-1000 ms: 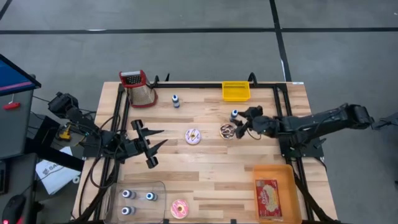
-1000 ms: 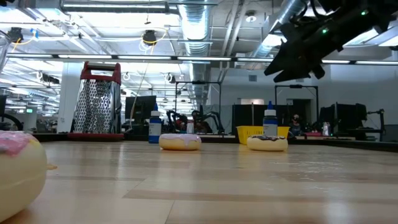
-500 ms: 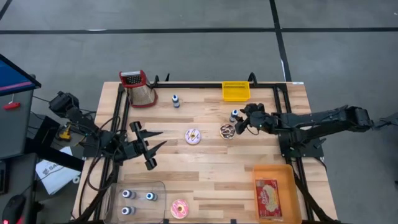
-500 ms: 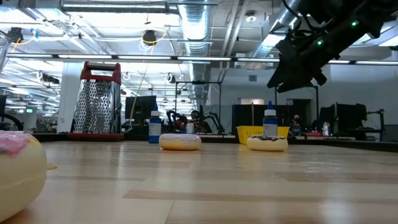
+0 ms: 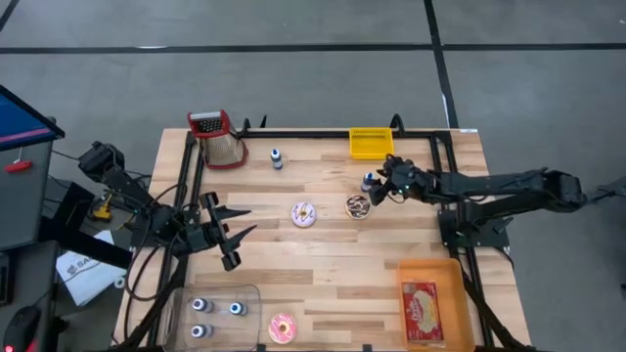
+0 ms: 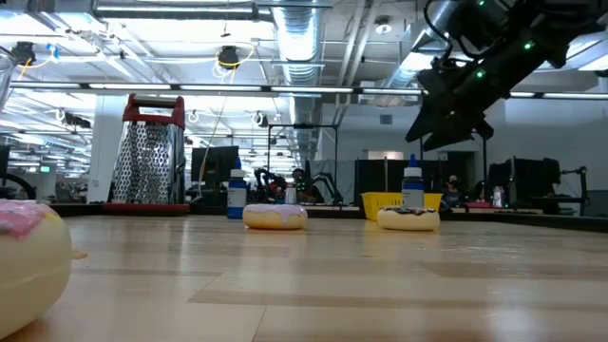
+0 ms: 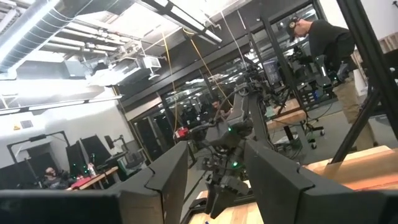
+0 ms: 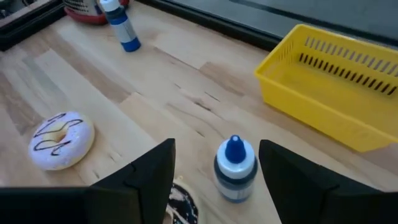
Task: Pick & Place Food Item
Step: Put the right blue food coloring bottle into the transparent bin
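**Right gripper hovers above bottle and chocolate donut**

The right gripper [image 5: 380,186], fingers spread wide and empty, hangs over a blue-capped bottle [image 8: 235,168], just beside the chocolate donut [image 5: 358,206]. The left gripper [image 5: 238,234], parted and empty, waits at the table's [image 5: 333,264] left.

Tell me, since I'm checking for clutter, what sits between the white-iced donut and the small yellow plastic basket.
High view: only bare wooden table lies between the white-iced donut and the small yellow plastic basket.
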